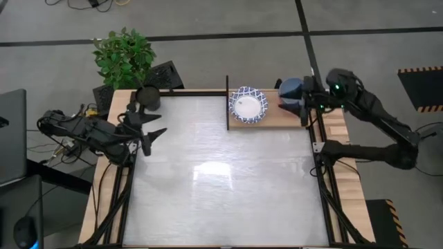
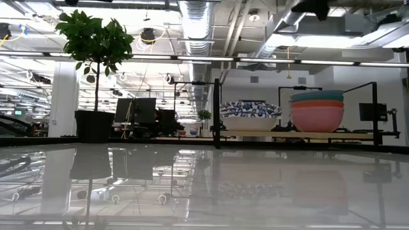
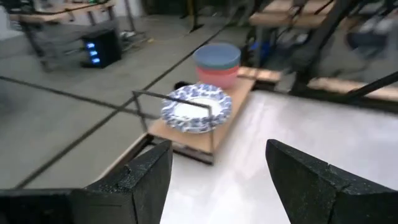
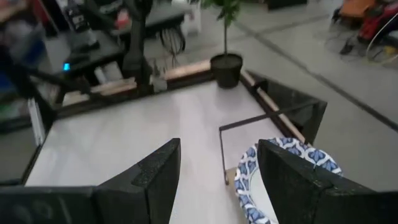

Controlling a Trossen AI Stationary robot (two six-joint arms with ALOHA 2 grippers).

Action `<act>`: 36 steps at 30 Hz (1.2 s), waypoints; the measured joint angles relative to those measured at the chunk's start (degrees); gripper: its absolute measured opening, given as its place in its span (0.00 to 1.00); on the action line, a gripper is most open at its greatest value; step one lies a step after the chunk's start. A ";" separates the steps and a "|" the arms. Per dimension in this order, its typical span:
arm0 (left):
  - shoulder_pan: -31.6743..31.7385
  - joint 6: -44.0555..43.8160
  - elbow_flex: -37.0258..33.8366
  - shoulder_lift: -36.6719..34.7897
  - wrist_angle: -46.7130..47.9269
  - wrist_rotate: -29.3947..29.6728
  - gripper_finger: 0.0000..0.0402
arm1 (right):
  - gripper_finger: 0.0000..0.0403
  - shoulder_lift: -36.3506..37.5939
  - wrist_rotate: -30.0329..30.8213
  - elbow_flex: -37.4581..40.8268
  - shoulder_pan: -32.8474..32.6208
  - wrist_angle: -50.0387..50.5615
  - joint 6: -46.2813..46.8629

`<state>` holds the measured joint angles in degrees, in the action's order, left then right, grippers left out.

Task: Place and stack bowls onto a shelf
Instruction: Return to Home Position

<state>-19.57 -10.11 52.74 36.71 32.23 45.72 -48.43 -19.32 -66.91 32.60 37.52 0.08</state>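
— Where were the bowls found relative to the fingers?

— Two stacks were seen on the shelf (image 1: 277,119), at the far edge of the table (image 1: 221,187). The right gripper (image 4: 217,150) was poised over the shelf's right end, fingers spread and empty, with the patterned stack (image 1: 248,104) just beside them. The left gripper (image 3: 219,149), likewise spread with nothing held, was seen well apart, at the table's left edge.

— How were they seen to look?

— White bowls with blue patterned rims were stacked beside a coloured stack (image 2: 317,110), which was topped in blue and based in pink.

A green leafy plant (image 2: 96,38) stands in a black pot (image 2: 94,124). Around it lies a grey floor (image 1: 208,21). Silver pipes (image 2: 198,19) and long bright lights (image 2: 262,61) cross the ceiling (image 2: 160,13).
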 joint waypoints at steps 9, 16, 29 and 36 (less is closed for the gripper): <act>-0.03 3.00 -15.93 -17.51 -11.60 -11.59 0.61 | 0.59 15.97 -0.79 26.13 -1.53 -21.40 11.36; 0.00 -0.68 -28.75 -28.41 -16.53 -11.44 0.61 | 0.59 25.29 -1.70 43.22 -5.27 -37.52 19.41; 0.00 -6.00 -43.58 -36.31 -20.13 -12.71 0.61 | 0.59 35.44 1.55 64.48 -11.72 -58.29 23.47; -0.02 -7.34 -48.98 -35.36 -26.99 -14.14 0.61 | 0.59 36.86 1.45 66.37 -13.78 -59.12 21.27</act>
<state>-19.59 -17.45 3.76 1.35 5.24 31.58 -11.56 -17.87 -0.54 18.82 -21.60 21.35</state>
